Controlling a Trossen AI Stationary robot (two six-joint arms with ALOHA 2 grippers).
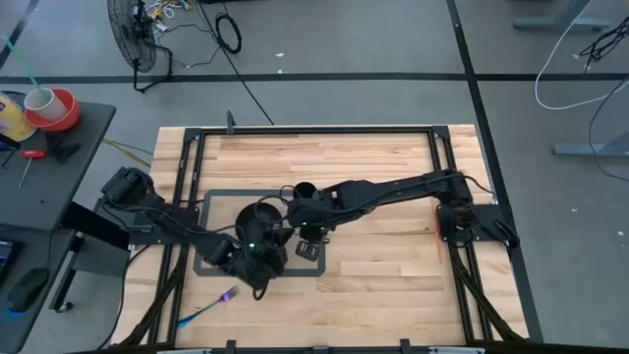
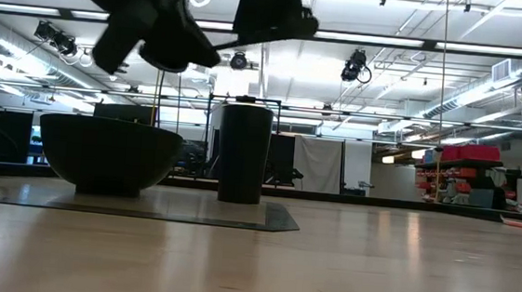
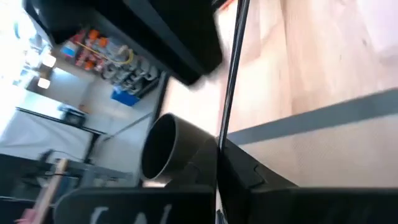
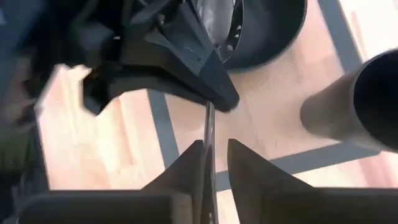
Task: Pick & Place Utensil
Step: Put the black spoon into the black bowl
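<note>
Left gripper: it is up in the air over the edge of the grey mat. It holds one end of the thin utensil. In the left wrist view the thin utensil runs straight out ahead of this gripper.

Right gripper: it hangs in the air right next to the left gripper, tip to tip. Its fingers are close together, a narrow gap. The thin utensil stands in that gap. It lies against one finger, and a small slit shows at the other finger.

Thin utensil: it is off the desk, between the two grippers. One end meets the pointed tip of the left gripper, the other end goes down between the right gripper's fingers.

Black cup: it stands upright on the mat, near the right gripper and a bit to one side of it. It is lower than both grippers in the low view.

Black bowl: it sits on the mat just beside the cup, not touching it. In the right wrist view it lies beyond the left gripper.

Blue utensil: it lies flat on the bare desk, off the mat, near the left gripper on the side away from the cup. No gripper touches it.
</note>
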